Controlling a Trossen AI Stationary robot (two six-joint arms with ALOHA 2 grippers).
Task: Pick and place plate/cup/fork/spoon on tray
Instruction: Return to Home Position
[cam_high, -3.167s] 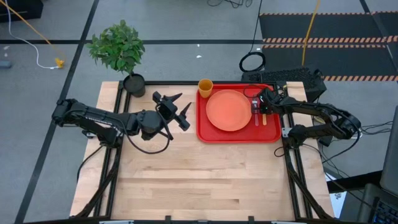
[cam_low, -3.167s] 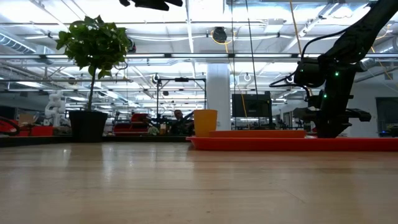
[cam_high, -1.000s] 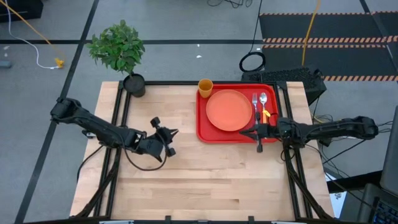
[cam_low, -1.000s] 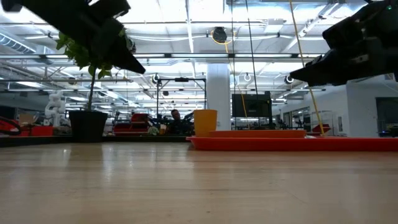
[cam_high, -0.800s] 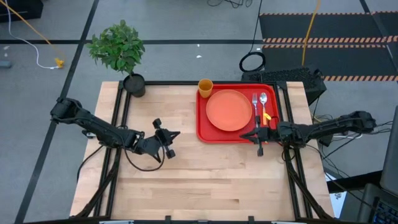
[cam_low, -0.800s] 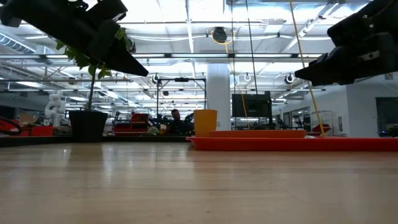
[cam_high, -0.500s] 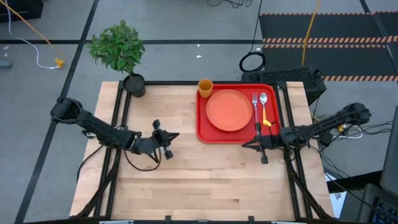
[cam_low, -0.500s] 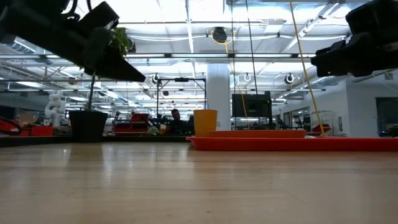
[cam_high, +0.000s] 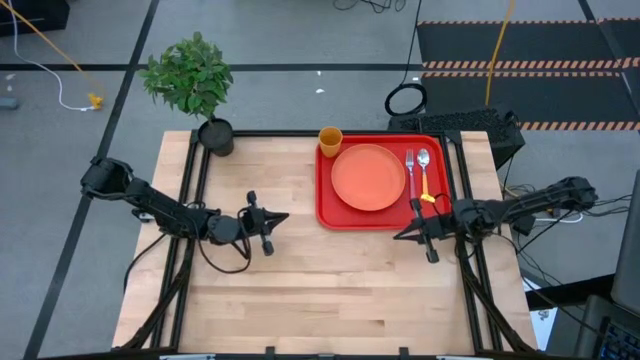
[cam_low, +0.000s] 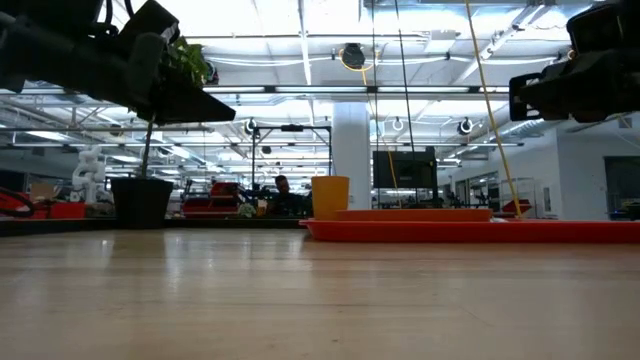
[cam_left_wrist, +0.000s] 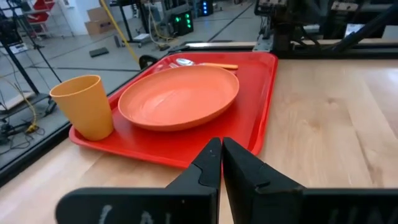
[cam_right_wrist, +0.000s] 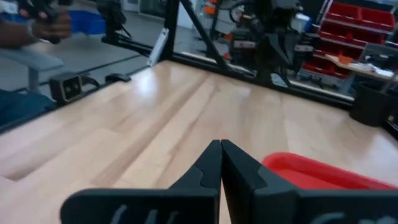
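Note:
The red tray (cam_high: 325, 214) lies at the table's far right. On it rests the round orange plate (cam_high: 368, 177), with the amber cup (cam_high: 330, 139) standing upright at the tray's far left corner. To the right of the plate, the fork (cam_high: 409, 170) and the spoon (cam_high: 424, 168) lie side by side. My left gripper (cam_high: 284, 216) hovers shut over the table's middle, pointing at the tray (cam_left_wrist: 252, 124). My right gripper (cam_high: 398, 236) hovers shut just off the tray's near right corner (cam_right_wrist: 311, 168).
A potted plant (cam_high: 195, 85) stands at the far left corner. Bare wood stretches across the table's near half (cam_high: 320, 300). A person's hand (cam_right_wrist: 40, 18) shows in the room beyond the table.
My right gripper has drawn back from over the tray's near right part toward the table's near edge and now hangs off the tray's rim. My left gripper has come down and a little toward the table's near edge and turned level toward the tray.

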